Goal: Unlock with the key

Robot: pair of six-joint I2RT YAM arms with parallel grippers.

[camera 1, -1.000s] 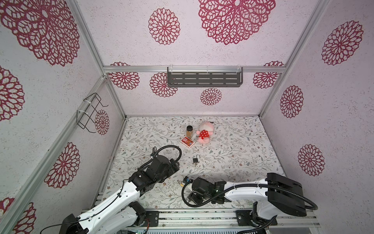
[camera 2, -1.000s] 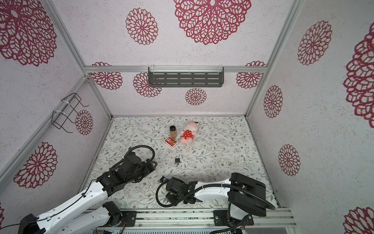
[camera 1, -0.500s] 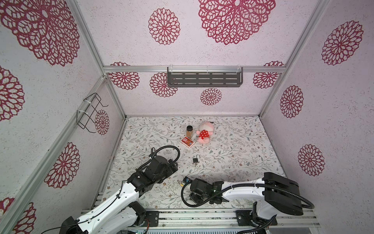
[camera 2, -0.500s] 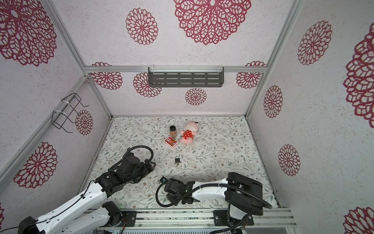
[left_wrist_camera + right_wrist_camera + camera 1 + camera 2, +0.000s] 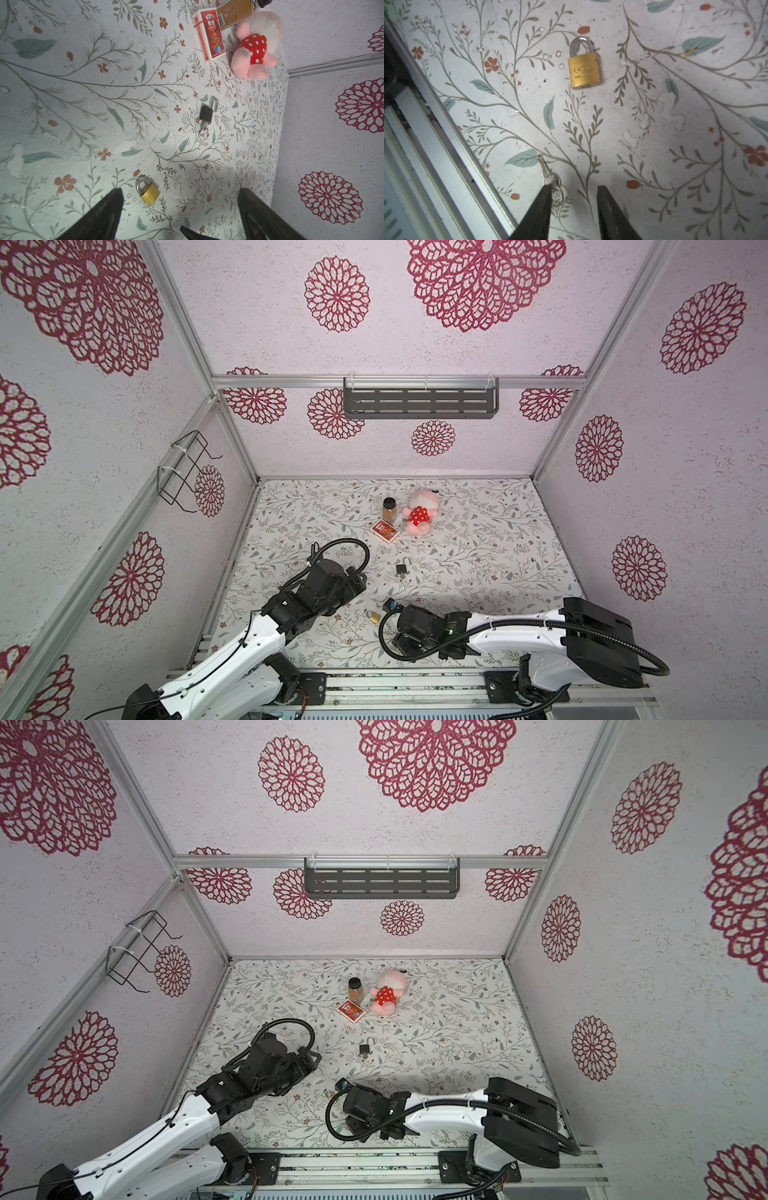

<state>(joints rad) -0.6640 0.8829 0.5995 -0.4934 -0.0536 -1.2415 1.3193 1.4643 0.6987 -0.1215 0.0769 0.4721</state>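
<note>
Flowery table top, boxed in by pale walls with big red flower shapes. Flat on it: small gold-coloured metal padlock, silver loop pushed in, so not unlocked yet. Seems to lie in the same spot as a second ago.

Near the padlock's flat bottom end: little silver key on a thin ring, flat on the table. Not in the padlock.

Just above that same spot off the padlock's bottom end: right gripper. Jaws a bit closer together than a second ago, yet apart, with the key's thin ring in the gap, beside one finger. Grasps nothing. Covers the round end of the key with one black finger, so the key itself outside the gap, not inside. Looks like the start of a pinch, and likely a miss without a small slide sideways first.

On the padlock's far side, up off the table: left gripper. Jaws spread wide, same as before, nothing held. Probably waits to hold the padlock still.

Well beyond the gold padlock: black metal padlock, loop popped up, own key stuck in.
</note>
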